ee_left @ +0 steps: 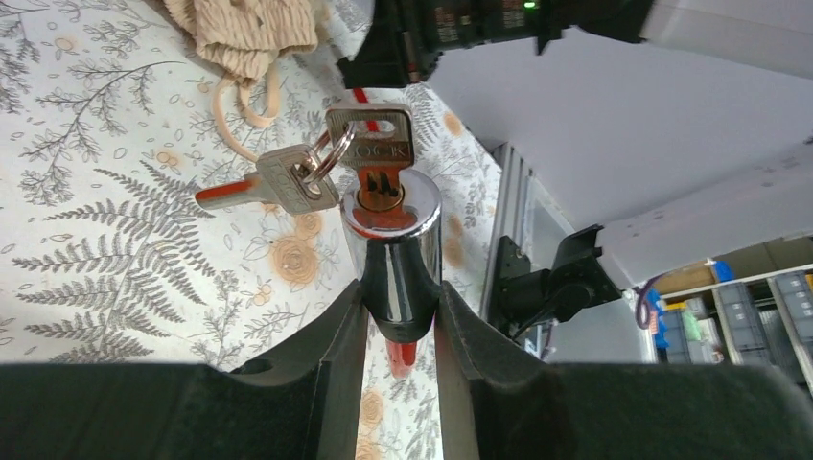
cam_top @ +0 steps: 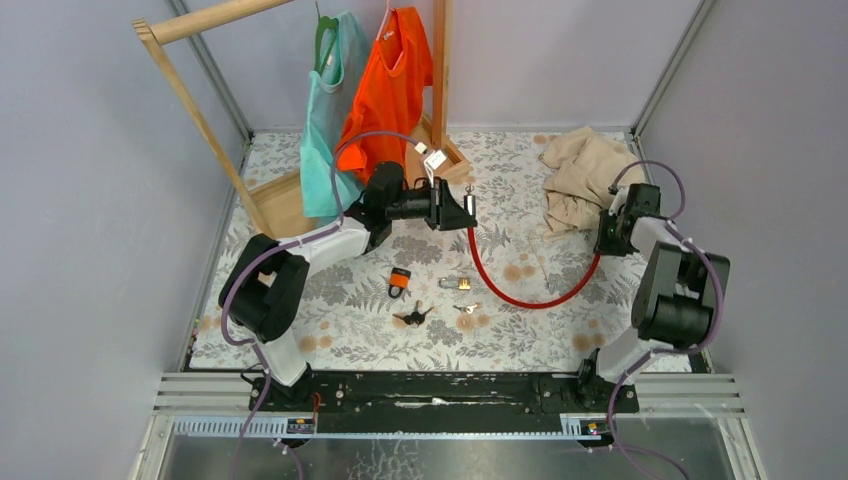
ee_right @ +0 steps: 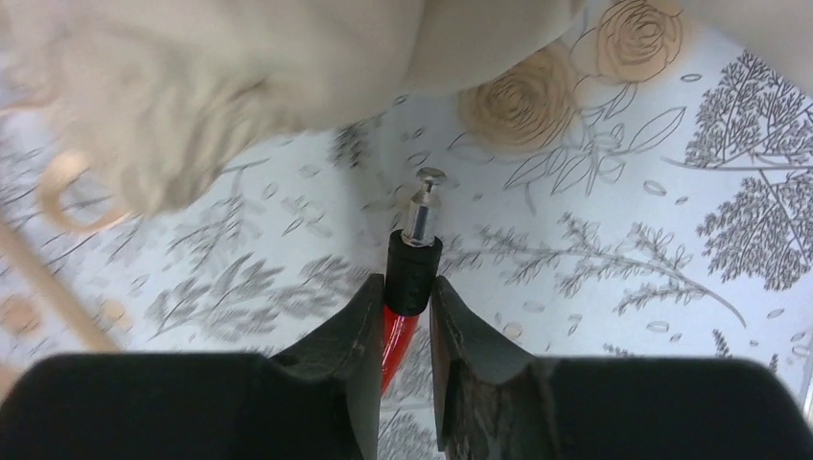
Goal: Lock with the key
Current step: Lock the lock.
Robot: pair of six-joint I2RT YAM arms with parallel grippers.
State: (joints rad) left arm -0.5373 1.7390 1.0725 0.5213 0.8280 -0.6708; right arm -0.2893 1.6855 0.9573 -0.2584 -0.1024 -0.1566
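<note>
Left gripper pinches chrome lock cylinder by its body, far centre of the workspace. Key sits in keyway, and spare key dangles off the ring. Right gripper nips cable end at the black collar, pin tip bare, just beside beige cloth. Overhead only: left arm reaches rightward, right arm is folded at right edge of tabletop, and red cable curves across open surface between them.

Left pincer, right pincer: both clamped.
</note>
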